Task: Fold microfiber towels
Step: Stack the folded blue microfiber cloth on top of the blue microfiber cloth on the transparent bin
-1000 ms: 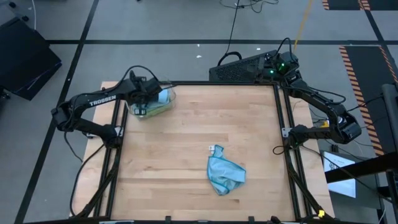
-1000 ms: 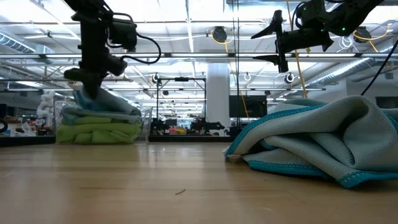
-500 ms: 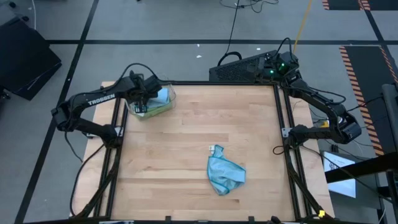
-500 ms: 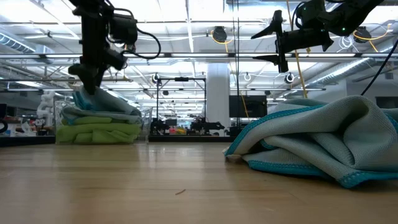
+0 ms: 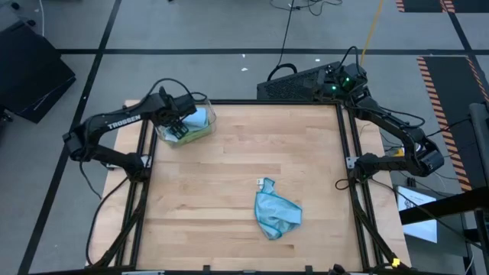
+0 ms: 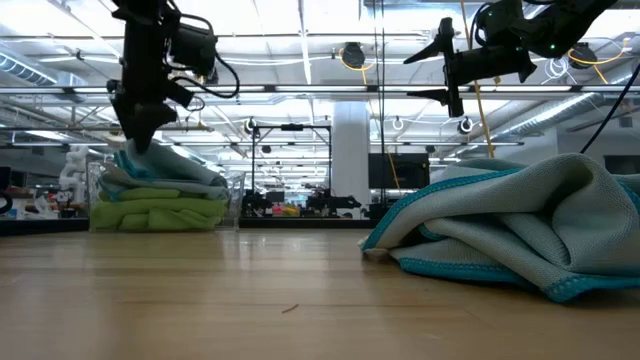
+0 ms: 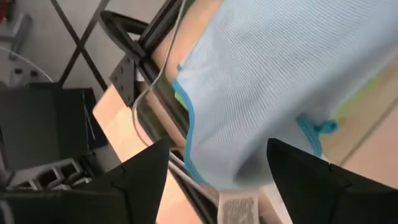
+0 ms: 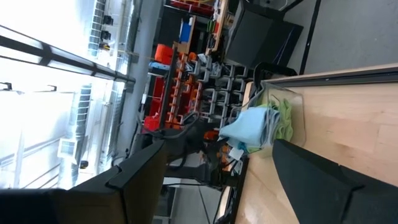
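The left gripper (image 5: 178, 122) hangs over the clear bin (image 5: 203, 131) at the far left corner of the wooden surface (image 5: 229, 176), its fingers (image 7: 134, 180) spread apart with nothing between them, just above the folded blue towel (image 7: 261, 81) that tops the pile. In the bin that blue towel lies on a stack of lime green towels (image 6: 155, 212), and from table height the blue one (image 6: 165, 165) bulges up above the bin's rim; how many towels make up the stack is hard to tell, since their edges run together. The left wrist view shows the blue cloth close below the fingers, with its darker teal hem and a sliver of green at its edge. A second blue towel (image 5: 275, 214) lies crumpled on the surface, nearer the front edge and a little right of centre, well apart from the bin, a small white tag (image 5: 266, 182) showing at its far end. The right gripper (image 6: 450, 65) waits raised at the far right corner, away from both towels, its fingers (image 8: 134, 174) parted and empty.
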